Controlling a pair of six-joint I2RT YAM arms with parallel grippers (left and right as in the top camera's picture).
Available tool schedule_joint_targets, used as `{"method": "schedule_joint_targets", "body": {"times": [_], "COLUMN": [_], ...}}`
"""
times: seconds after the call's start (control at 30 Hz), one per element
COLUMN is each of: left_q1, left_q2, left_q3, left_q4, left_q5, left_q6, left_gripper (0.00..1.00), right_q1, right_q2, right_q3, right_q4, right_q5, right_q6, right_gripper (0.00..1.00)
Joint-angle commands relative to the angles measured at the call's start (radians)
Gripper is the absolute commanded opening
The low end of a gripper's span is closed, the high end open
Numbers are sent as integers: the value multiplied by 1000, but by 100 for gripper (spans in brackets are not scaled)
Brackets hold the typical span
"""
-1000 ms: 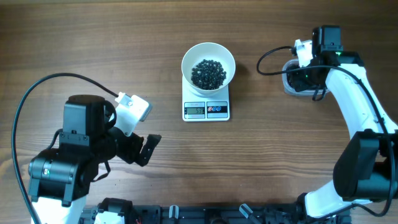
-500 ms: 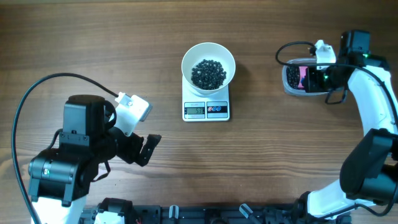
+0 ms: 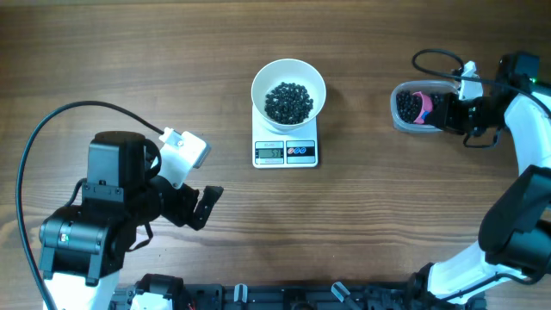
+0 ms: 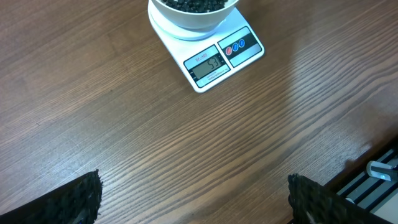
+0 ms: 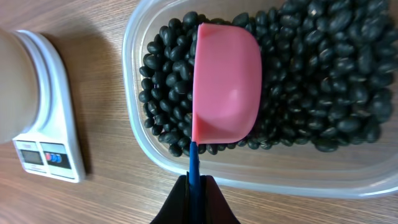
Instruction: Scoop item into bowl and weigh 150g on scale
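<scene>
- left arm (image 3: 108, 207), by the table's near-left corner: chunky and pretty much all black, boxy housing up top, rounder joint casing lower down
- angular white block (image 3: 182, 153) sits at its wrist end, one bright bit on it
- long black cable (image 3: 39, 142) runs out from that block in one big loop
- left gripper (image 4: 193, 202): black fingers (image 4: 68, 199) with a rough, pebbly texture
- right arm (image 3: 529, 129), along the table's right edge: smooth white rounded shells, fat black cylinders at the joints
- thin black wire (image 3: 435, 58) curls by its wrist, next to a little white piece (image 3: 469, 82)
- right gripper (image 5: 194, 186): plain smooth black fingertips (image 5: 177, 208), tapered
</scene>
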Motion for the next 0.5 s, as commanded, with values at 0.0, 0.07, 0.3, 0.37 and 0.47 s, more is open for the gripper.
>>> {"method": "schedule_joint_targets", "body": {"times": [0.0, 0.07, 0.3, 0.37, 0.47], "left_q1": [7, 7, 7, 7, 7], "left_q2": [-2, -2, -2, -2, -2], "left_q3": [15, 15, 15, 15, 15], "left_q4": [3, 3, 3, 3, 3], "left_q5": [-6, -6, -6, -6, -6], "left_q6": [20, 20, 20, 20, 20], "left_gripper": [100, 100, 100, 100, 100], "right_q1": [8, 7, -16, -32, -58], "right_q2": [54, 54, 54, 54, 54], "right_q3": [-13, -13, -13, -13, -13], "right_q4": [-26, -23, -15, -13, -14], "right_q5": [-44, -43, -42, -53, -68], "right_q6": [40, 57, 154, 179, 195], "right_gripper": [4, 4, 4, 4, 4]}}
